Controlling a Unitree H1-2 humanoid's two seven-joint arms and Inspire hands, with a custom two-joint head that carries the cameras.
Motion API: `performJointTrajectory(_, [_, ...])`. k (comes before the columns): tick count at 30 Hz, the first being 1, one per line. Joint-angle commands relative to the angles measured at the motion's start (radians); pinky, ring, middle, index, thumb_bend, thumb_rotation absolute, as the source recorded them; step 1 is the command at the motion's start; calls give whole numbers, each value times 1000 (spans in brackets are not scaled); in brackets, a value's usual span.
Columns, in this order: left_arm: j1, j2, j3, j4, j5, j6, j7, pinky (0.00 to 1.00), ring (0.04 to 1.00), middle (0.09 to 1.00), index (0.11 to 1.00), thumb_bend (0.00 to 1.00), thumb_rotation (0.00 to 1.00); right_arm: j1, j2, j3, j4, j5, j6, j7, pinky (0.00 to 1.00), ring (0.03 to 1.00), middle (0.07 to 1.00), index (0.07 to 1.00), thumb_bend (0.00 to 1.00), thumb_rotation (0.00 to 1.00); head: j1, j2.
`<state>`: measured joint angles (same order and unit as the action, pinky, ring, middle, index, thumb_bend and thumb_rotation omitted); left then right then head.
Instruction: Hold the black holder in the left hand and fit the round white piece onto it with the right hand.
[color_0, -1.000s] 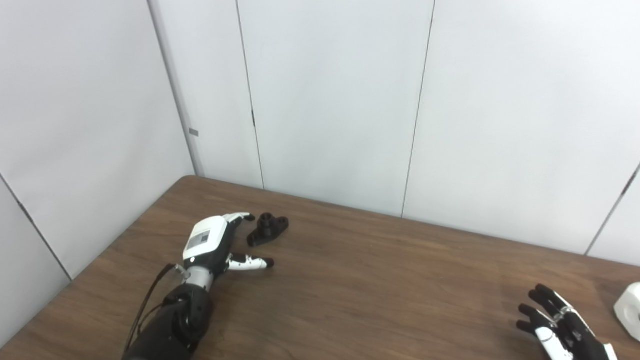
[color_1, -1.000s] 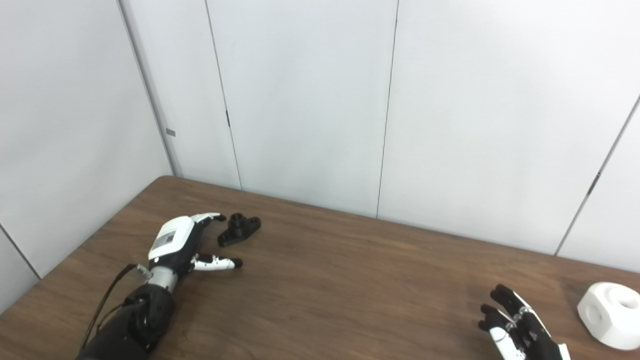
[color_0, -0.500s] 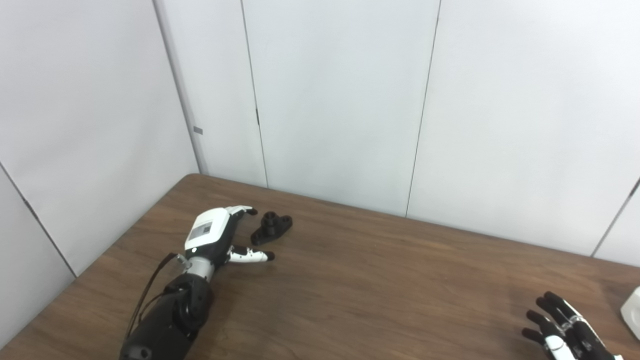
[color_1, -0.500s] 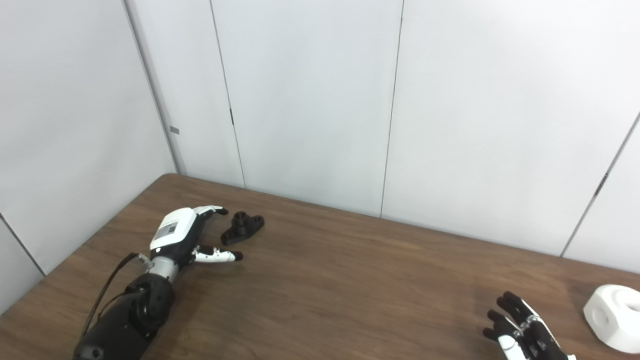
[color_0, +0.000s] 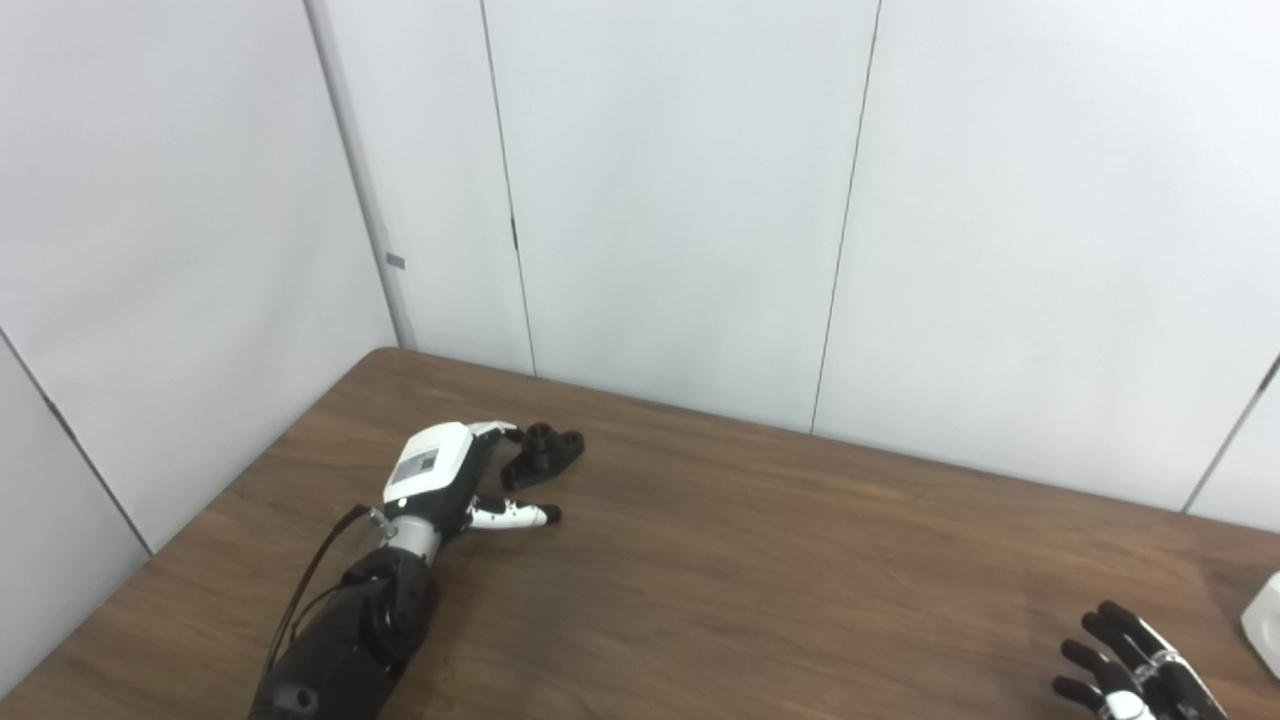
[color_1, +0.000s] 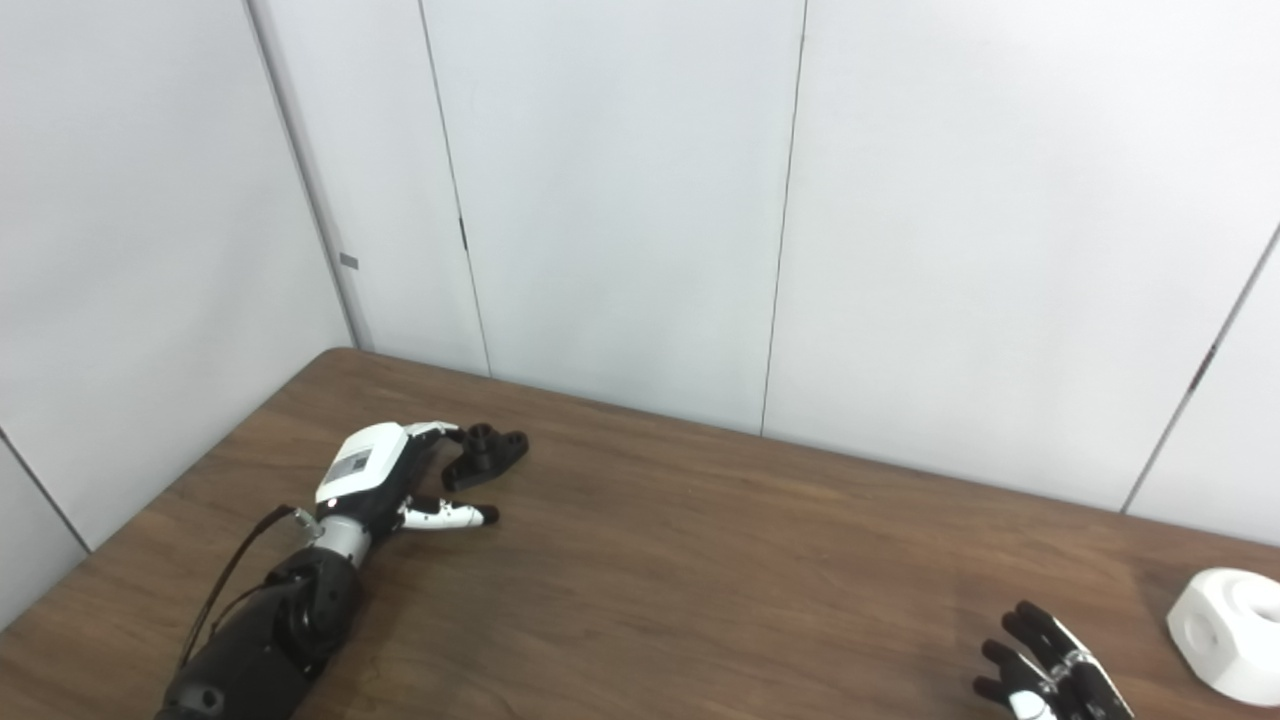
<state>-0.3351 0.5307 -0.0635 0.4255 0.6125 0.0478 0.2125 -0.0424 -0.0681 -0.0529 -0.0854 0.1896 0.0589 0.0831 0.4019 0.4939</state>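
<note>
Not much of the job is done yet, judging by how things lie. The black holder (color_0: 542, 456) is lying flat on the wooden table (color_0: 760, 560), right in the gap between the left hand's (color_0: 440, 480) upper fingertips (color_0: 513, 434) and its thumb (color_0: 520, 516), so it's bracketed but not gripped. Whether the fingertips are actually touching it can't be told from here; they're at least just beside it. The fingers are spread apart and nothing is held, so that hand is counted as released. Over at the other end, the round white piece (color_1: 1232, 634) is sat on the table just beyond and to the outer side of the right hand's (color_1: 1050, 675) fingertips (color_1: 1025, 609), clearly apart from them. It's chunky and faceted, with a hole on top and another on the side facing the hand. That hand is cut off by the bottom of the frame, but its dark fingers are seen fanned out and empty, nothing grasped. So what's left is pretty much everything: the holder has to be closed on and lifted, the white piece picked up, the two brought together from well apart, and the hole lined up and pushed onto the holder's raised boss.
</note>
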Motion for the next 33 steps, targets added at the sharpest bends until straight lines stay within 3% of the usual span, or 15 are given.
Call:
performJointTrajectory(1, [-43,-1,-6,6,5,-21,30,885,874,852,783,918,362,-11,-12,0,-42,12,-5,19,645,768,831,791,390,419,-1,2])
performJointTrajectory(11, [-67,-10,-31,74,0,-62,72,892,878,852,783,935,400,-17,-18,-4,-49,24,3,26,616,757,822,787,403,413,1,1])
performJointTrajectory(16, [-63,-1,-33,59,0,-43,55,901,884,856,794,929,403,-15,-15,-5,-54,27,1,24,619,757,823,785,398,415,-1,-1])
performJointTrajectory(26, [-45,-12,-27,59,-20,-44,76,884,859,830,762,896,334,-16,-25,-6,-54,19,-4,22,618,757,826,786,392,428,1,7])
performJointTrajectory(33, [-53,-13,-30,83,-5,-84,148,803,788,749,684,800,177,-14,-25,-1,-55,14,-13,26,623,764,830,794,373,441,1,6])
